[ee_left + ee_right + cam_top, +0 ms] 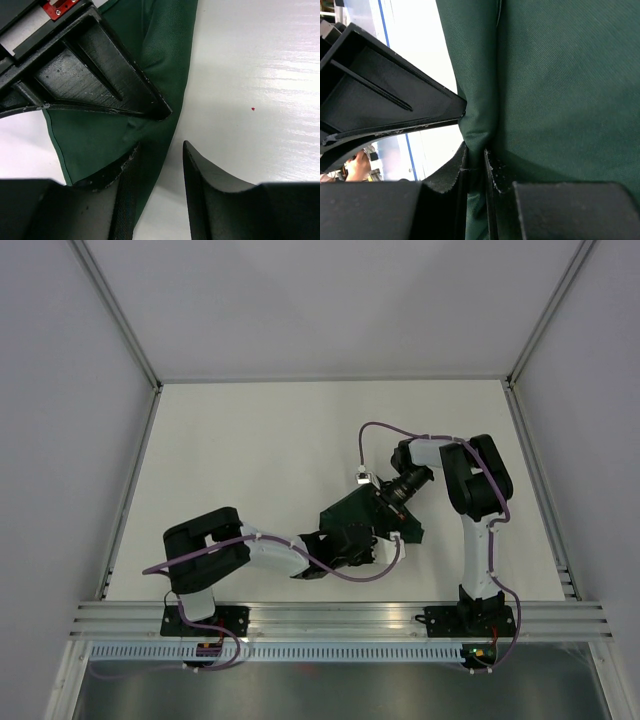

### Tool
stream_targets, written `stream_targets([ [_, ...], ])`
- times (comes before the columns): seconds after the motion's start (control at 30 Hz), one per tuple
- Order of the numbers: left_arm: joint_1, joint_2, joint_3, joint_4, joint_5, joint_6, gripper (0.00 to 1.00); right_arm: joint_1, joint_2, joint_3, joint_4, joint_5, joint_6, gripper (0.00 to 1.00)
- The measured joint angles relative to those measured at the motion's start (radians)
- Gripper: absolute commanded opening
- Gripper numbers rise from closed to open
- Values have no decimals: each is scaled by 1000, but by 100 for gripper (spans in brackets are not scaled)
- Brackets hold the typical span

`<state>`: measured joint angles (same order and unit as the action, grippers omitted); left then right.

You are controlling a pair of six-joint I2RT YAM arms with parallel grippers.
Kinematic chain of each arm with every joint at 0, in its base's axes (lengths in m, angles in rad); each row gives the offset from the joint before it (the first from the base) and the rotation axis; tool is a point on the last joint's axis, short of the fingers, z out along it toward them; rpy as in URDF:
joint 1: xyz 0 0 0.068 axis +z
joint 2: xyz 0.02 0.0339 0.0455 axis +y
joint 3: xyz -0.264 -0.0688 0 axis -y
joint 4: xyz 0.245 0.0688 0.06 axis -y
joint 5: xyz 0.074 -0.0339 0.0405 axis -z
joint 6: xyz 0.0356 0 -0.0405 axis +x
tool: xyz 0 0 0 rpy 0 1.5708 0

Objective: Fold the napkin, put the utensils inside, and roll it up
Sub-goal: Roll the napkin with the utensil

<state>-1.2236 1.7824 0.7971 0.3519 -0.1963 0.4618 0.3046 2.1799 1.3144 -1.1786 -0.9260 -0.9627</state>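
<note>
The dark green napkin is bunched up near the table's front middle, between my two grippers. In the right wrist view my right gripper is shut on a narrow fold of the napkin, and the cloth fills most of that view. My left gripper is open. The napkin's edge lies against its left finger, and its right finger stands apart over bare table. A finger of the right gripper presses on the cloth just above. The utensils are out of view.
The white table is walled by pale panels at the back and both sides. An aluminium rail runs along the near edge with both arm bases on it. A tiny red speck marks the table right of the napkin.
</note>
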Motion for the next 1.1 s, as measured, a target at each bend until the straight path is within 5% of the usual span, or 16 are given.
stream_targets([
  [0.23,-5,18,6,21,-24,65,53,-7,13,13,-15,2,6,1],
  [0.6,-3,18,-31,90,-78,178,52,-7,31,32,-39,3,5,1],
  [1.1,25,35,-24,115,27,288,51,-11,77,77,-100,10,6,0],
])
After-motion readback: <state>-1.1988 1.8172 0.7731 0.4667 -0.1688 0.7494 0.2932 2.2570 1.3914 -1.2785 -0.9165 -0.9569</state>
